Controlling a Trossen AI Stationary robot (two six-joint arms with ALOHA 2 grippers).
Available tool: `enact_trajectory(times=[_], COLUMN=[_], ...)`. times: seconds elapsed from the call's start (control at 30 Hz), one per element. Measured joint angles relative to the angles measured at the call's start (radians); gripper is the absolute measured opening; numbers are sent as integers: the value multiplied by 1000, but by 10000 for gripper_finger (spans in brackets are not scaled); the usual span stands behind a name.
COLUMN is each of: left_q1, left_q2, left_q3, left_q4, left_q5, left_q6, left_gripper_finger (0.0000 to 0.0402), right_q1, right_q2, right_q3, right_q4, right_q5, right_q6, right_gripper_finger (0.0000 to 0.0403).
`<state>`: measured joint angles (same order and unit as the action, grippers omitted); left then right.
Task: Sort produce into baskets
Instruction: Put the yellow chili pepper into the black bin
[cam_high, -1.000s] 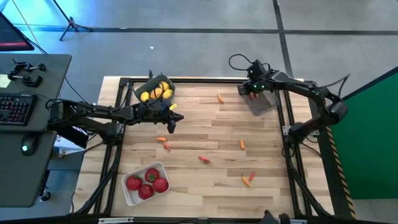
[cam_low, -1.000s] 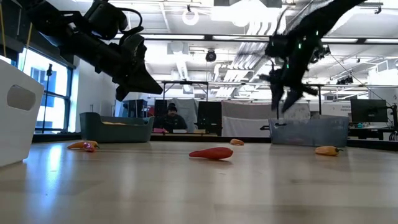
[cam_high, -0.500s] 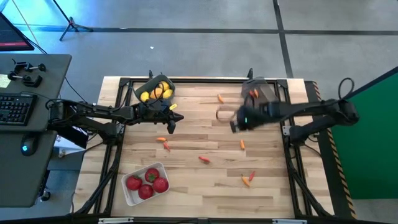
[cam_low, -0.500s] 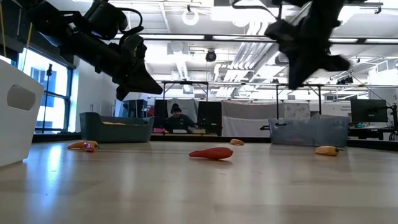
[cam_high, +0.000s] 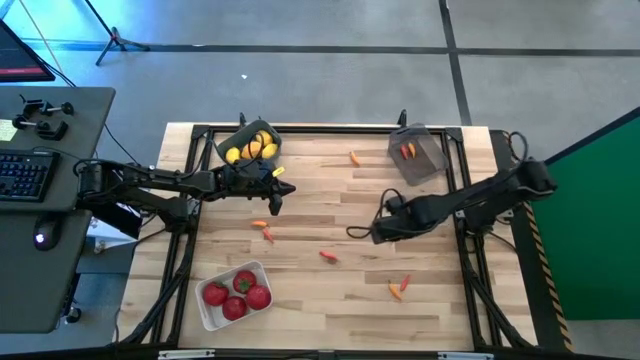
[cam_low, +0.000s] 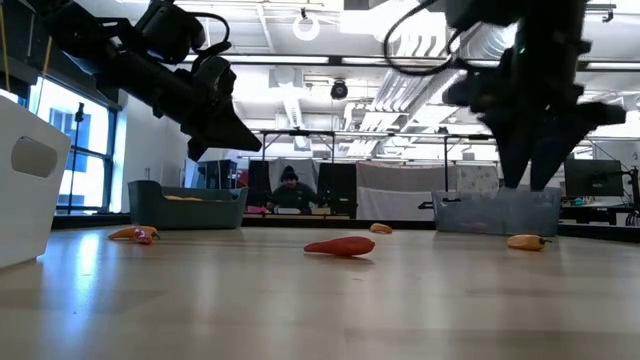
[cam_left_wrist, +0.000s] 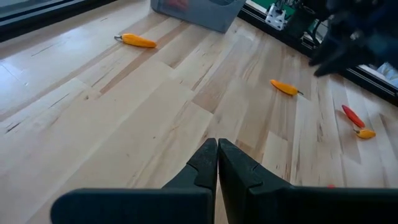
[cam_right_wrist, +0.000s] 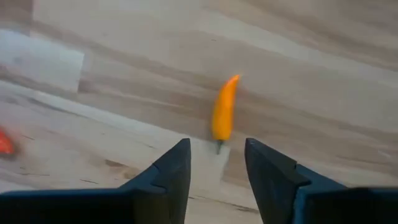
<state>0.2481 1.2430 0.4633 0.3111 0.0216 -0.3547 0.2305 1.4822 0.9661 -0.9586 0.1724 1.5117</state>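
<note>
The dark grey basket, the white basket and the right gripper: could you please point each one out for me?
dark grey basket (cam_high: 432, 166): high view, on its bare floor.
white basket (cam_high: 205, 315): high view, on its near rim.
right gripper (cam_right_wrist: 216, 163): right wrist view, midway between its open fingertips.

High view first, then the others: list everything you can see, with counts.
lemons: several, yellow, in blue-grey basket, far left
red fruits: four, in white basket, near left
binned peppers: two, red-orange, in grey basket, far right
loose peppers: about seven, orange-red, scattered on table
keyboard: one, dark, on side desk
person: one, beyond the table
left gripper: shut, above the table beside the blue-grey basket
right gripper: open, over one orange pepper
</note>
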Motion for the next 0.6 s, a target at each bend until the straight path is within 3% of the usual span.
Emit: enact_trajectory(times=[0.33,0.6], left_q1=[0,0], left_q2=[0,0], left_q3=[0,0], left_q4=[0,0], left_q5=[-5,-7], left_q6=[-8,-10], left_gripper_finger=[0,0], right_q1=[-107,-145], right_q2=[173,223], right_q3=[0,0], right_q4=[88,98], right_q5=[-119,-120], right_q6=[-99,-164], right_gripper_finger=[142,134])
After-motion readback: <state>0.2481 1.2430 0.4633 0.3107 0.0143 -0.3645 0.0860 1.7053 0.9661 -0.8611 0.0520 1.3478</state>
